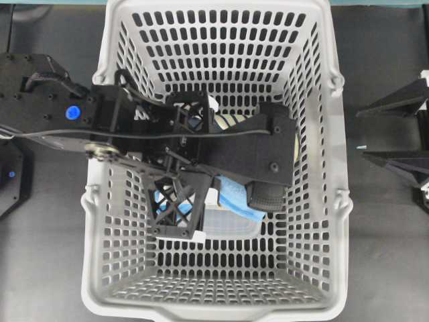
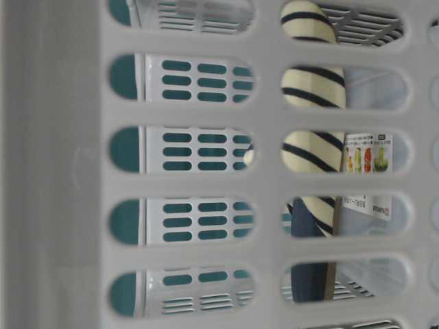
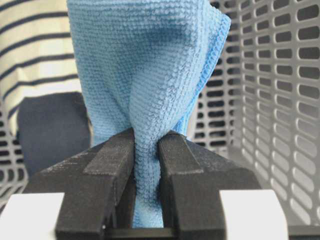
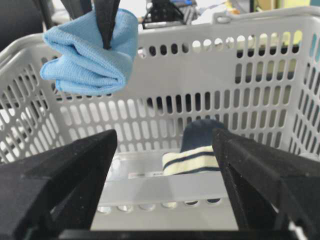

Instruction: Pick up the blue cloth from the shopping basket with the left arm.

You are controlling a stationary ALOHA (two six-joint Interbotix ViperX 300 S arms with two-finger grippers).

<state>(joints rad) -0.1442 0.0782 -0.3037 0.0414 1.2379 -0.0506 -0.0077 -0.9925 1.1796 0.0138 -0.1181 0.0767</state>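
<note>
- Overhead: the left arm (image 1: pixel 74 114) reaches in over the basket (image 1: pixel 315 168), and most of the cloth (image 1: pixel 238 198) is hidden under it. Just a blue strip peeks out near the middle, with a striped slipper (image 1: pixel 231 122) showing beside the arm. The right gripper (image 1: pixel 395 134) sits well outside the basket at the right edge.
- Table level: we're looking through the basket wall (image 2: pixel 267 181). The slipper (image 2: pixel 312 89) stands behind the slots next to a labelled clear box (image 2: pixel 367 161). No cloth visible from here.
- Left wrist: here's the grip. The left gripper (image 3: pixel 146 150) is clamped on the cloth (image 3: pixel 145 65), pinching a gathered fold between both pads. The fabric bunches and flares away from the pinch, so it's soft, limp and, I'd judge, very light. Looped microfibre should bite well against the pads, so slipping looks unlikely. A bunched fold like this one is the sensible hold, since a single edge could pull free.
- Right wrist: the cloth (image 4: pixel 90 52) hangs folded from the fingers (image 4: pixel 106 20) up near rim height, apart from the slipper (image 4: pixel 197 150) down on the floor. The right gripper (image 4: pixel 165 145) stands wide apart, holding nothing.
</note>
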